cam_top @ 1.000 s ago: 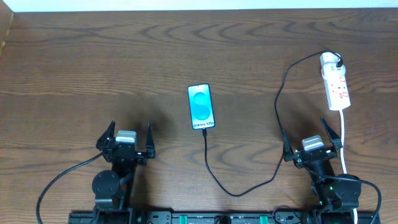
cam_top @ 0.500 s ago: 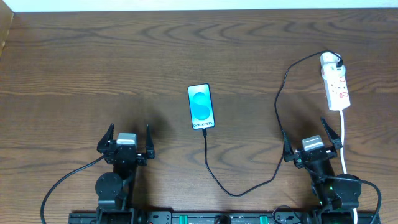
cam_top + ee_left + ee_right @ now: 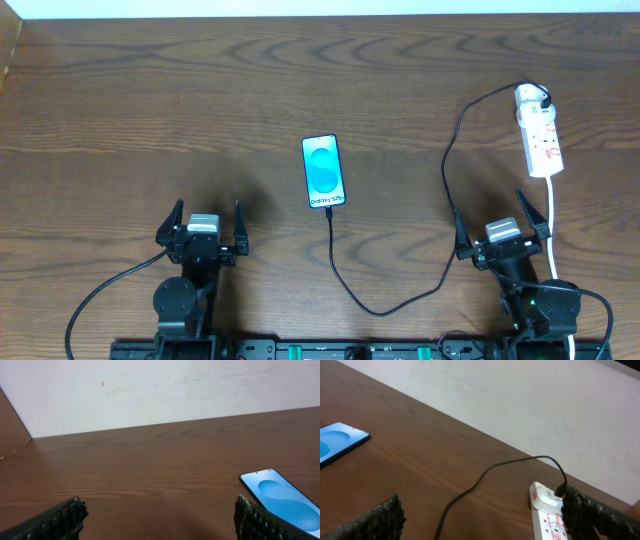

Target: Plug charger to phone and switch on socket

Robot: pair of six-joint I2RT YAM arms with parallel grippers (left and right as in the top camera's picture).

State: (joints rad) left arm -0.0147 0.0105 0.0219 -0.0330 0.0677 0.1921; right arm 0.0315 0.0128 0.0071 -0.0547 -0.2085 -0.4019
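Observation:
The phone (image 3: 324,171) lies screen up at the table's middle, its blue screen lit; it also shows in the left wrist view (image 3: 282,500) and the right wrist view (image 3: 337,442). The black charger cable (image 3: 448,160) runs from the phone's near end in a loop to its plug at the far end of the white socket strip (image 3: 538,132), also seen in the right wrist view (image 3: 547,517). My left gripper (image 3: 204,222) is open and empty near the front left. My right gripper (image 3: 500,225) is open and empty, in front of the strip.
The strip's white cord (image 3: 552,220) runs toward the front edge past my right gripper. A white wall (image 3: 160,390) borders the table's far edge.
My left gripper shifted slightly and straightened a second ago, then stayed still. The right arm, phone and cable have not moved.

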